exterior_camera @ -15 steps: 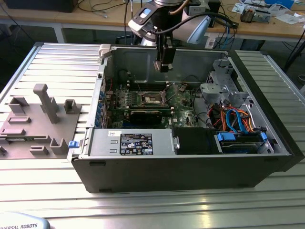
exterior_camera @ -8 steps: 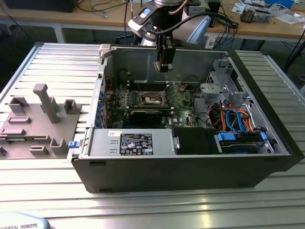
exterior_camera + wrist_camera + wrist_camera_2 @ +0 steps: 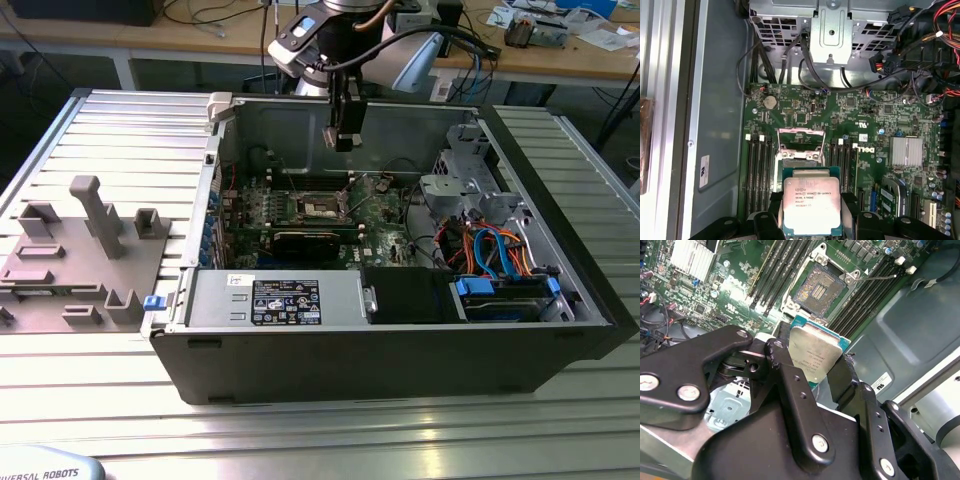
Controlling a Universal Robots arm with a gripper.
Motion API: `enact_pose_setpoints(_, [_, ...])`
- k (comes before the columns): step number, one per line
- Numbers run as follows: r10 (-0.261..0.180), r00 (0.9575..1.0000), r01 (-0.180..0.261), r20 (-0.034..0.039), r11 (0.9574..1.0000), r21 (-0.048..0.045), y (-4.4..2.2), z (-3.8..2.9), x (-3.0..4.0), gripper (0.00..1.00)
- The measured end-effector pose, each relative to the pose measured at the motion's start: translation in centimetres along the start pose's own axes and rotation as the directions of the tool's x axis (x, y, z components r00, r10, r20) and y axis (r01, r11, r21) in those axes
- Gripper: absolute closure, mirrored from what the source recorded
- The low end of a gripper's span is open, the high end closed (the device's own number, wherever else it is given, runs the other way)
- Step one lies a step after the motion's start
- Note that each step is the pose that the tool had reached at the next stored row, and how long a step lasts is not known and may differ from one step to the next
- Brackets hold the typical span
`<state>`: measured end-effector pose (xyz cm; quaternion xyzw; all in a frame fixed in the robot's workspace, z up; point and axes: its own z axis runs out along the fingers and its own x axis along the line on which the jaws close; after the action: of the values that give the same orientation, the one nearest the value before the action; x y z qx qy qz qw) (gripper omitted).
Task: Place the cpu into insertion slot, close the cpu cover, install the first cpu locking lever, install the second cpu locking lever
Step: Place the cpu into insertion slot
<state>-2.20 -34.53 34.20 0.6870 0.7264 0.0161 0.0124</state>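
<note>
Step in hand: the first one, placing. The gripper hangs inside the open computer case, above the motherboard, and nothing is seated yet
Grip: fingers clamped on opposite edges of the cpu, silver top facing the wrist cameras
Where the chip is: in the air, short of the insertion slot in the second wrist view, not touching it
Calls for: by my read, squaring the chip's edges to the socket and a level, gentle descent (those contacts will not forgive a tilt)
Computer case: one
Motherboard: one, green
Memory slot banks: two, one on either side of the socket
Cpu cover: one, swung up and open
Insertion slot: one, bare and dark-centred
Cpu: one, in the grip
Locking levers: one thin wire shows, swung clear; a second I cannot pick out
</note>
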Motion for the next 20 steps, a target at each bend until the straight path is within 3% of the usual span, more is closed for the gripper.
enact_pose_setpoints(20, [0.042,0.9991,-0.042,0.0017,0.9991,-0.0001,0.00,0.01,0.00,0.46])
